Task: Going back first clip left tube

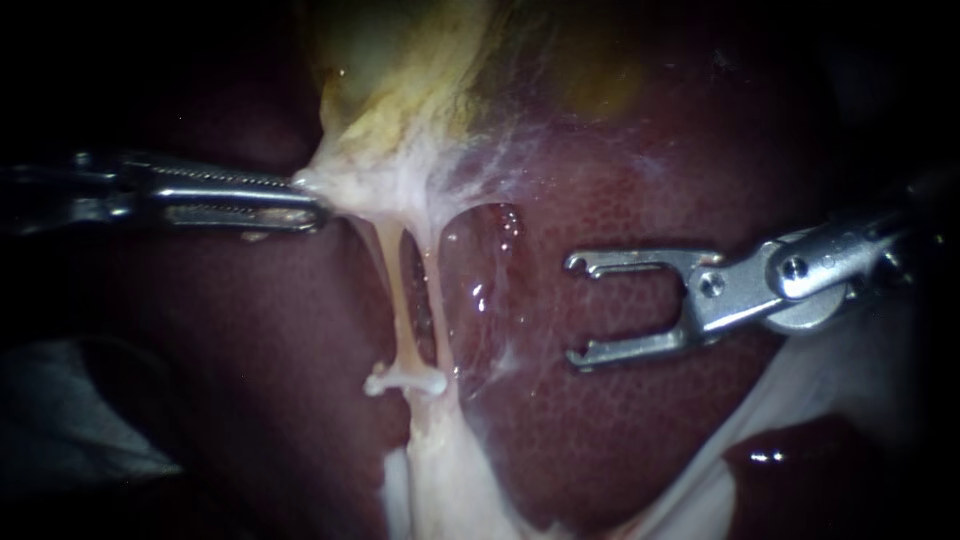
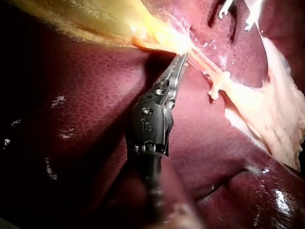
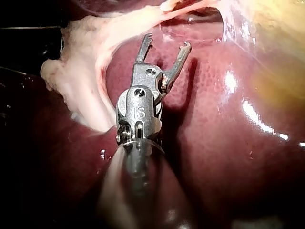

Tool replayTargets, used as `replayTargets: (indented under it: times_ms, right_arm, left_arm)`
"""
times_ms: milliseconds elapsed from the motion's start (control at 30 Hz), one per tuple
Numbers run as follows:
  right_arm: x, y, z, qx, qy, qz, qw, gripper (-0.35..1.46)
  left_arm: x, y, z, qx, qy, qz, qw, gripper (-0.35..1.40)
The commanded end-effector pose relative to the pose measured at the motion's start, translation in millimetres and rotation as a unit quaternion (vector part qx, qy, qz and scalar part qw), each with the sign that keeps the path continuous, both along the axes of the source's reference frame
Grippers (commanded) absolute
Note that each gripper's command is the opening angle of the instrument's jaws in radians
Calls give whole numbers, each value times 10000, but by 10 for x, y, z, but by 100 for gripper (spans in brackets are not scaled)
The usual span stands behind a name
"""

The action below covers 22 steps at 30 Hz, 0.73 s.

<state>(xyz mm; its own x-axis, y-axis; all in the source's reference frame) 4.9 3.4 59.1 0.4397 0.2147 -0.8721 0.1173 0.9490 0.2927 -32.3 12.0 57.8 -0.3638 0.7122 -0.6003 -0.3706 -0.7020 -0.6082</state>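
Shaft of left instrument (image 1: 308, 204) blurred, lost in dark; right instrument (image 1: 576, 310) shaft cut by edge; gallbladder (image 1: 420, 60) top cropped.

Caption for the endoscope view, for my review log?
Left instrument holds white tissue below the gallbladder; right instrument sits open over the liver, near a tube bearing a white clip.

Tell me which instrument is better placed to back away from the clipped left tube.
Right. The right instrument has open, empty jaws over the liver, clear of the clip on the left tube. The left instrument is shut on white tissue below the gallbladder, holding it taut.
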Motion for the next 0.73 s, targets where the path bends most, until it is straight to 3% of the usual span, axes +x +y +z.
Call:
replayTargets:
  times_ms: [33, 200, 333, 733]
  right_arm:
    - [-1, 0, 0, 1, 4, -2, 10000, 50]
    - [-5, 0, 1, 2, 7, -8, 10000, 50]
    - [-8, 1, 1, 3, 10, -13, 10000, 50]
    - [-10, -1, -3, 34, 47, -62, 10000, 50]
  left_arm:
    - [-3, 0, 7, 21, -14, 2, 10000, -35]
    - [-21, -3, 43, 67, -30, 13, 10000, -35]
    - [-27, 1, 56, 93, -1, 34, 10000, -35]
    - [-29, -1, 53, 101, -9, 41, 9999, -35]
